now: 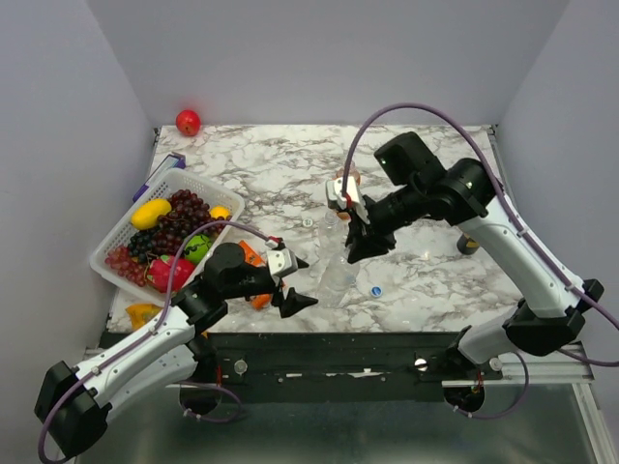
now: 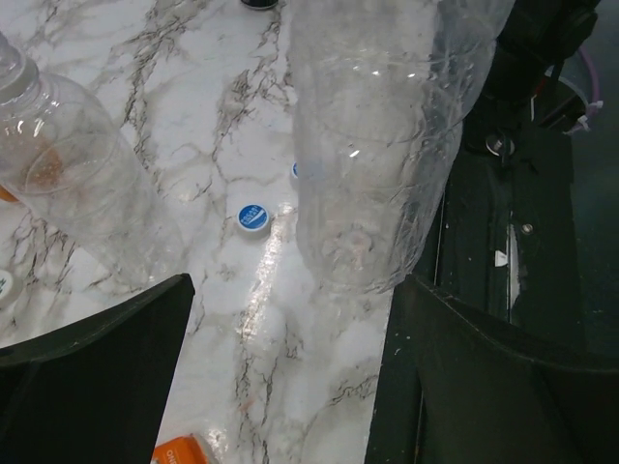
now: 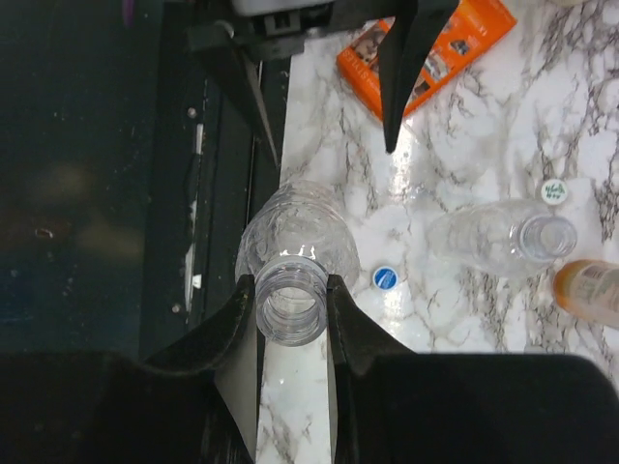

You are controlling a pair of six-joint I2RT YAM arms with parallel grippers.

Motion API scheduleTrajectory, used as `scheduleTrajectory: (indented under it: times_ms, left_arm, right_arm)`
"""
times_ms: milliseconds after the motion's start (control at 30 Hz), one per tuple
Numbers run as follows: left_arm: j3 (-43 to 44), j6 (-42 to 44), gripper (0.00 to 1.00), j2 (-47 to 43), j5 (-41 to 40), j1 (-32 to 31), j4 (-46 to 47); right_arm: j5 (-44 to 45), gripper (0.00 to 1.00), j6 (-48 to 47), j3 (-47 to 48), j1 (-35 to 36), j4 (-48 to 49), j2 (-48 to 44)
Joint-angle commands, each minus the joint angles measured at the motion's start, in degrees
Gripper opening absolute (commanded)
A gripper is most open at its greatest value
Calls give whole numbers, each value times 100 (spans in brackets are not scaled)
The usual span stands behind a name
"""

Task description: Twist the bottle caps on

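Note:
My right gripper (image 3: 290, 314) is shut on the open neck of a clear bottle (image 3: 290, 242), holding it upright near the table's front edge; from above the gripper (image 1: 356, 246) sits over that bottle (image 1: 338, 277). My left gripper (image 2: 290, 367) is open and empty, its fingers just short of the bottle's base (image 2: 377, 145). A second uncapped clear bottle (image 3: 503, 237) stands behind it. The orange bottle (image 3: 590, 290) is further back. One blue cap (image 3: 385, 278) lies on the marble beside the held bottle, also seen from above (image 1: 375, 290). A whitish cap (image 3: 552, 191) lies by the second bottle. Another blue cap's edge (image 2: 295, 171) peeks from behind the held bottle.
A white basket (image 1: 116, 237) of fruit stands at the left, with a red apple (image 1: 188, 122) at the back corner. An orange packet (image 3: 426, 53) lies by the left gripper. A dark can (image 1: 468, 245) stands under the right arm. The table's front edge (image 1: 387, 329) is close.

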Motion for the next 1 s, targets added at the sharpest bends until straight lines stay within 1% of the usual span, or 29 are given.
scheduleTrajectory:
  times_ms: [0, 133, 233, 467, 667, 733, 967]
  left_arm:
    - [102, -57, 99, 28, 351, -183, 215]
    - [75, -66, 99, 80, 176, -263, 241]
    - [49, -119, 99, 142, -26, -271, 433]
    - [58, 4, 99, 344, 219, -289, 724]
    - [75, 285, 96, 599, 386, -298, 839]
    - [119, 338, 99, 643, 430, -298, 891]
    - [199, 593, 99, 757, 641, -315, 795]
  right_arm:
    - [-212, 1, 403, 720, 159, -332, 549]
    - [-326, 1, 465, 1205, 256, -262, 884]
    - [-449, 1, 526, 1355, 335, -191, 1007]
    - [-572, 1, 553, 1364, 467, -156, 1104]
    - [-608, 1, 562, 1408, 555, -68, 1191]
    - [-546, 1, 535, 1408, 590, -77, 1227]
    - [-467, 1, 527, 1496, 590, 20, 1297]
